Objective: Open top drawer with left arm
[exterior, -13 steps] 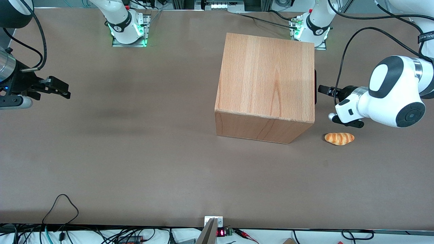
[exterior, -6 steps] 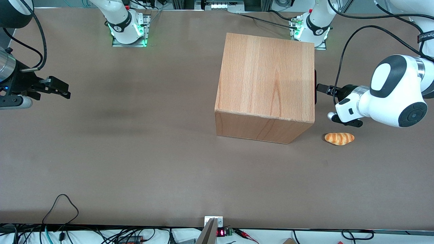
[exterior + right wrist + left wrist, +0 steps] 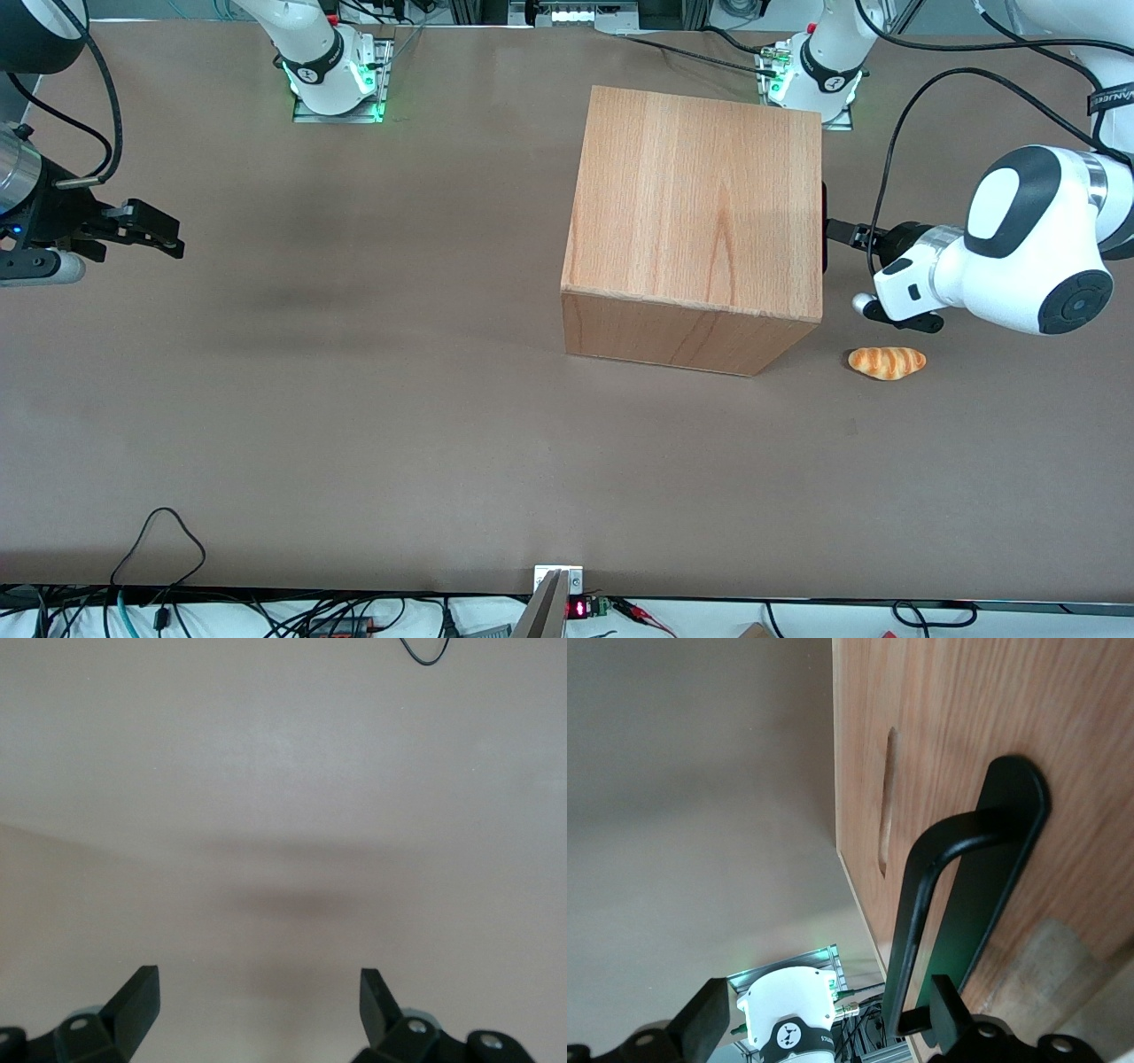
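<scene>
Cabinet (image 3: 695, 226) stands on the table (image 3: 354, 425), nearer the working arm's end and toward the edge where the arm bases are mounted. From the front camera we see only its top and one plain side; the top drawer (image 3: 966, 735) sits in the face turned toward the left arm (image 3: 1032, 239) and looks fully shut, its front flush with the box. Nothing of its inside shows, so we cannot say what, if anything, it holds.

The gripper (image 3: 842, 235) is right at that face, level with the black bar handle (image 3: 939, 895). In the wrist view the fingers (image 3: 709, 1023) are spread wide, one tip close beside the bar, the other well clear over bare table. They grip nothing yet.

Our judgement: step in hand is the final approach before closing. To do it well we would centre the bar between the fingers, close firmly, then pull straight out along the drawer's travel, so the box does not slide or twist.

A bread roll (image 3: 887, 361) lies on the table near the cabinet's corner, beneath the arm and nearer the front camera; worth watching during the pull.
</scene>
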Robot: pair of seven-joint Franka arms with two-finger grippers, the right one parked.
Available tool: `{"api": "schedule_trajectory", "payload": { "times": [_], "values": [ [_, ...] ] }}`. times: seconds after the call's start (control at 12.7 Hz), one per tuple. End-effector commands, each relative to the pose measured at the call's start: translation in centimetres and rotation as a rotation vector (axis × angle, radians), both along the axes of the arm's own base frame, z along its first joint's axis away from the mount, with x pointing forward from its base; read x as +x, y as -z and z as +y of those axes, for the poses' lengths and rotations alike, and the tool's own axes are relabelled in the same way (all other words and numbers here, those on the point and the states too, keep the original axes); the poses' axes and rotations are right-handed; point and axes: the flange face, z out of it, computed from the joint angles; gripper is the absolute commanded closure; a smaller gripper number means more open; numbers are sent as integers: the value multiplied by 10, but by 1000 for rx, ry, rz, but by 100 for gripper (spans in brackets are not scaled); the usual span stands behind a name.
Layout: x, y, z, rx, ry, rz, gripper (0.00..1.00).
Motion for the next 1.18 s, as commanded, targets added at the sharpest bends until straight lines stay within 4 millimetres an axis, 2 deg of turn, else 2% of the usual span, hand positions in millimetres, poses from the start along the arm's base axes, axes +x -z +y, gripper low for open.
{"api": "schedule_trajectory", "payload": {
  "times": [0.0,0.55,1.1],
  "values": [
    [5,5,-3,-36,5,11,0],
    [6,10,-7,-27,9,-15,0],
    [-9,13,-7,-11,-6,-68,0]
  ]
}}
